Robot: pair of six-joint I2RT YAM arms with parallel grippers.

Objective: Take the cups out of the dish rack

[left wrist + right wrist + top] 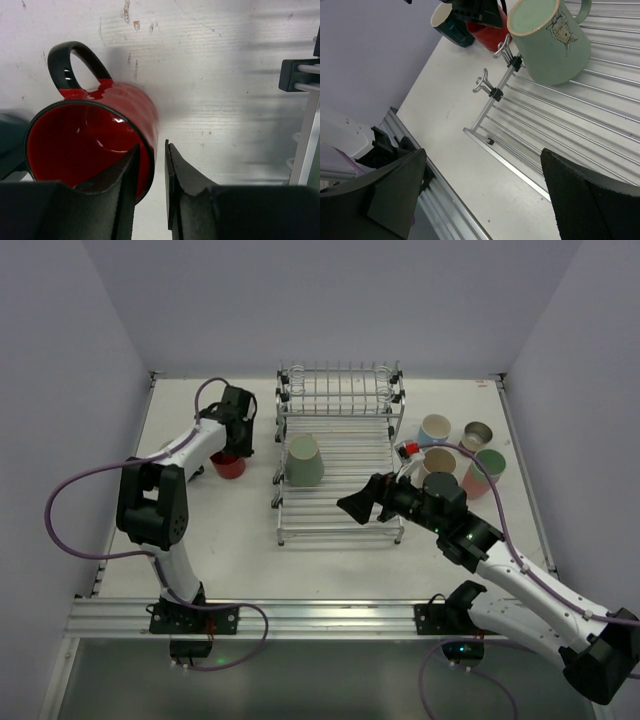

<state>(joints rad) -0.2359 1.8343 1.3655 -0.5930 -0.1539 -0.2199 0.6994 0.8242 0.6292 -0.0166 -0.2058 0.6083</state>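
As far as can be judged from how things lie, the unloading is nearly done: six cups are counted off the dish rack (340,523) and one is left on it.

At the left gripper (152,165) the jaws are narrowly parted and set astride the wall of the red mug (90,135), one finger inside and one outside. A sliver of table (225,100) is seen between the outer finger and the wall, so no firm clamp is read. The mug appears to be stood upright on the table directly under this hand, with its handle on the side away from the fingers. A dark teal cup (454,34) is placed just beside it.

The right gripper (484,165) is spread wide and nothing is held. The edge of the lower tray (520,175) lies below its fingers. Ahead of them, well apart, the green cup (547,45) is sat on the slats, seemingly mouth-down — the last one to be lifted.

Behind this hand, beside its wrist and off the rack, four are grouped on the table: blue cup (434,428), brown cup (478,432), beige cup (438,462), mint-and-pink cup (474,483). No cup is seen on the upper shelf (340,388).

Left to do, by judgement — the red mug to be let go fully, then the green cup to be taken off and set down.
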